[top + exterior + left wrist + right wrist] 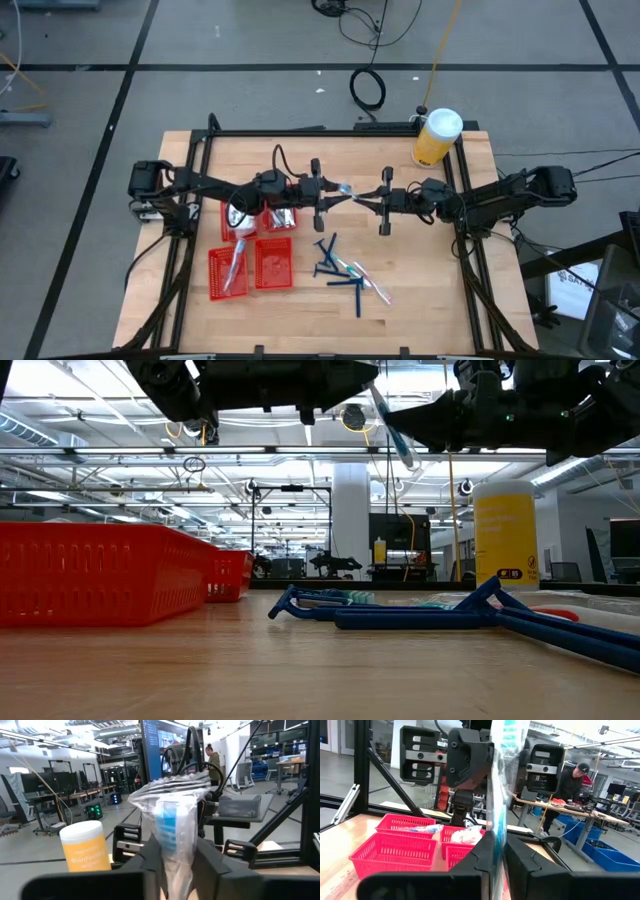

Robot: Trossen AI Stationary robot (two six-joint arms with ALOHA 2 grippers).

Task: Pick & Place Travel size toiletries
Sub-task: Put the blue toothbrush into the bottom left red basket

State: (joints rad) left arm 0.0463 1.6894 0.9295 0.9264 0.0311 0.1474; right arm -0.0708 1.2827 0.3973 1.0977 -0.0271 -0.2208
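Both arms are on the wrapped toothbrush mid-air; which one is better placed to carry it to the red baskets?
Left, probably. The left gripper holds one end of the wrapped toothbrush, and the red baskets lie on its side of the table. The right gripper, also shut on it, would have to reach across.

From the low camera I see both arms only as dark shapes cut by the top edge, so the grip on the wrapped toothbrush (391, 426) is only partly in frame there. In the right wrist view the toothbrush (501, 795) runs past the top edge and hides the left gripper (492, 765) fingertips behind it. From above, the contents of the red baskets (252, 266) are too small to name. On the yellow jar (86, 851) the label is blurred and its bottom is hidden behind my gripper body. The person (573, 784) behind is partly hidden by a table.
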